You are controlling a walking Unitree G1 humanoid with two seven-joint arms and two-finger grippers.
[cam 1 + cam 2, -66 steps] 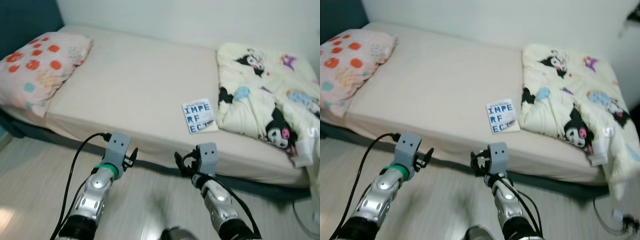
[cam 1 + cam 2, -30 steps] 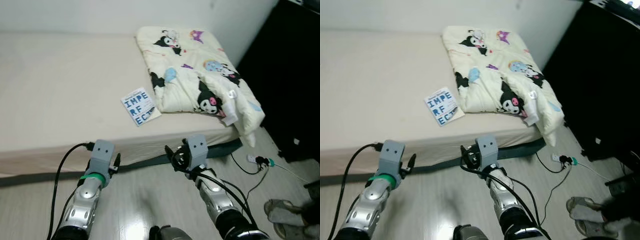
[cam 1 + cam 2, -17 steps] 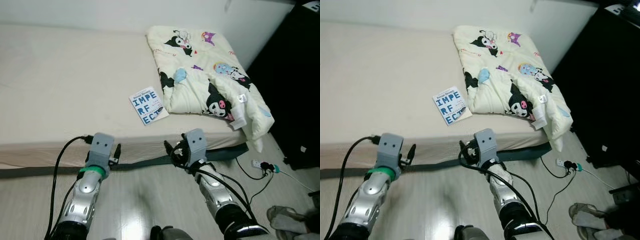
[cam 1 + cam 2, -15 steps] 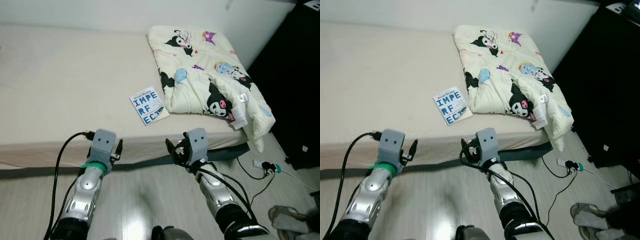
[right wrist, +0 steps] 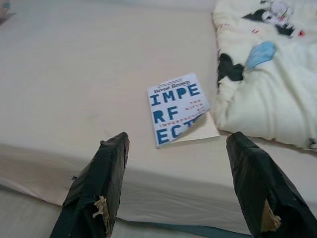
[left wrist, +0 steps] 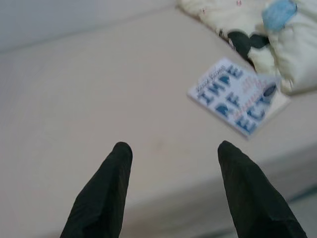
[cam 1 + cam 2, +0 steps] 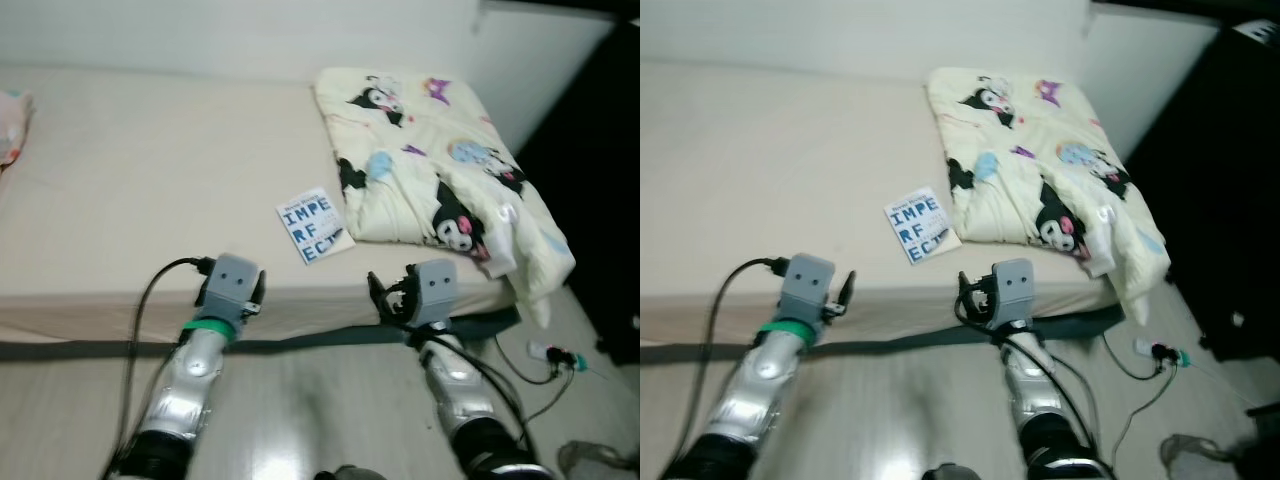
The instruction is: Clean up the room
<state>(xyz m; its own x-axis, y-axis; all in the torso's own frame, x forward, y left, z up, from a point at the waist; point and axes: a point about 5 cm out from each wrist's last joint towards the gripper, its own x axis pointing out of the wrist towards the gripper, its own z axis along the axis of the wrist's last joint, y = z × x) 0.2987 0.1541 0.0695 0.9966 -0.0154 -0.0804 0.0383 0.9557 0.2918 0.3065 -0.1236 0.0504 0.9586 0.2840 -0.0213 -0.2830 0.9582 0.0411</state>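
A smooth beige bed (image 7: 150,180) spans a pale-walled room. The left gripper (image 6: 171,191) and right gripper (image 5: 176,186) hang spread at its front edge. A thin blue-lettered paperback (image 7: 313,225) lies near that edge, touching a puffy cartoon-print comforter (image 7: 430,165).

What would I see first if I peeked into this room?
Probably the folded blanket with black cartoon characters, lying at the right end of the bed. Just left of it, near the bed's front edge, lies a white book with big blue letters. In front, the left gripper and right gripper are both open and empty, held before the bed's edge.
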